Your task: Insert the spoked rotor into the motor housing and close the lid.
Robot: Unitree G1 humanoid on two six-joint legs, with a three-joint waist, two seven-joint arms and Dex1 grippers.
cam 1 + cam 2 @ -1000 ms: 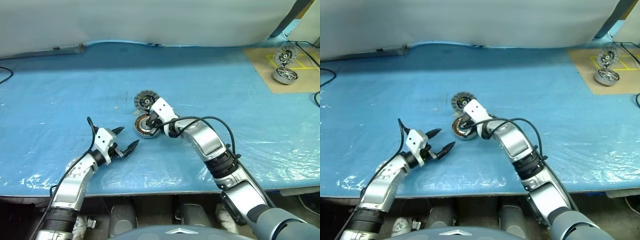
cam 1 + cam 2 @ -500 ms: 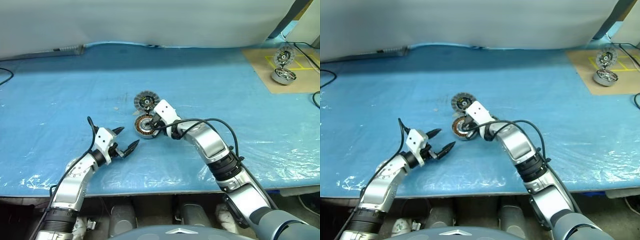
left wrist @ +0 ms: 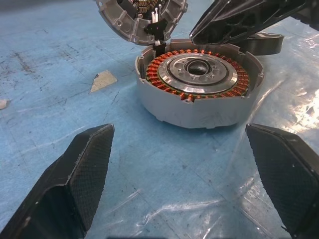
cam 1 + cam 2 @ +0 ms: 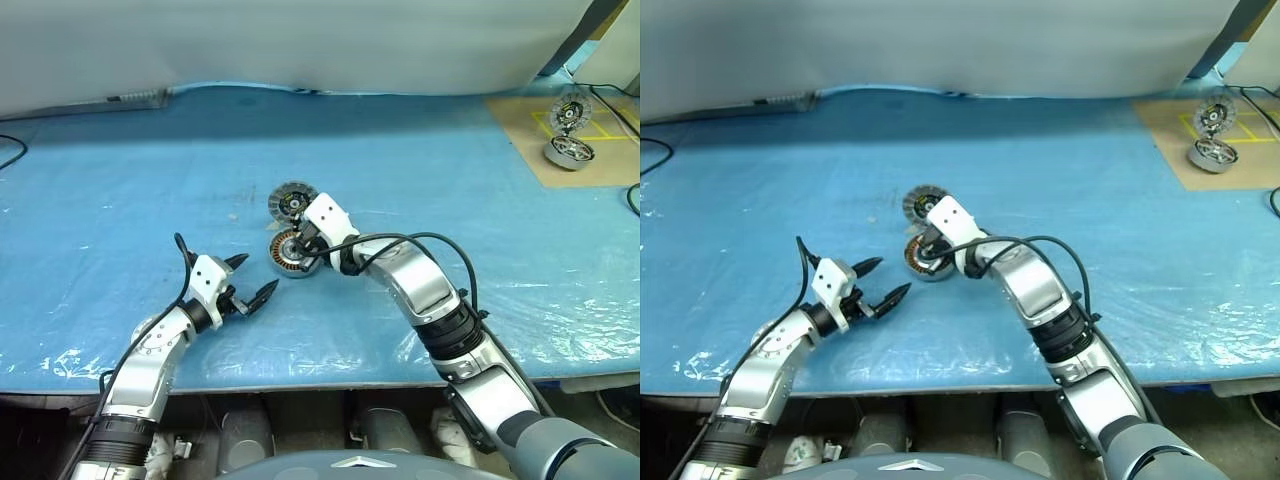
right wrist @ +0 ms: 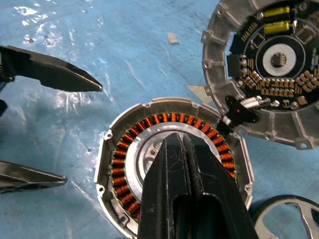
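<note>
Hovering low over the blue-covered desk [image 4: 120,180], the left gripper [image 4: 252,284] has its fingers spread wide with nothing between them, pointing toward the motor housing [image 4: 290,251] just to its right. That housing sits flat, copper coils up. Its lid [image 4: 291,201] lies touching its far rim, circuit face showing. Above the housing's centre, the right gripper [image 5: 180,149] is closed with nothing held. A dark spoked rotor [image 5: 291,219] rests beside the housing
</note>
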